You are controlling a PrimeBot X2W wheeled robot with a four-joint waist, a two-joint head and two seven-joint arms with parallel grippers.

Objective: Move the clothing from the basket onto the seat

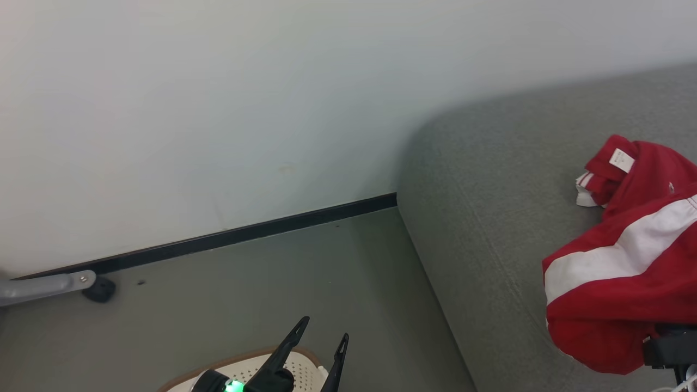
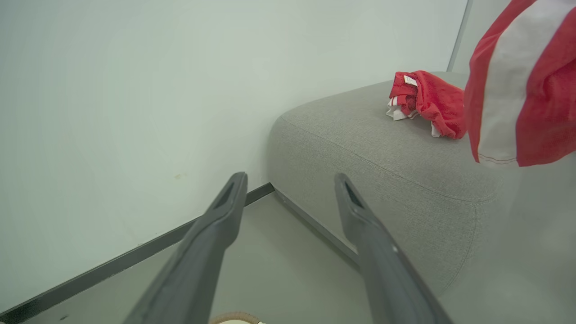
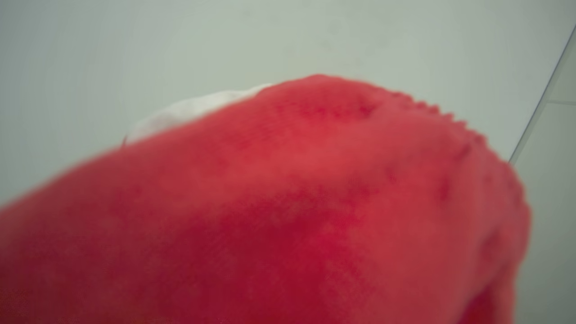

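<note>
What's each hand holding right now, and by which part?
Right hand, shut, holds the white-striped red garment; cloth covers the grip, so which part is held cannot be told. Left hand open, empty.

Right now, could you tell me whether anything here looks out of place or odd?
Nothing is spilled or damaged. The only oddity: the striped garment hangs bunched in the air over the seat, near the crumpled garment.

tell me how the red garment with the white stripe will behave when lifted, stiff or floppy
Probably floppy: the striped garment hangs in loose folds, its hem dangling free. Likely light for its size, since it looks like thin cloth. Unlikely to roll or tip: the other red garment lies crumpled in a heap on the seat.
</note>
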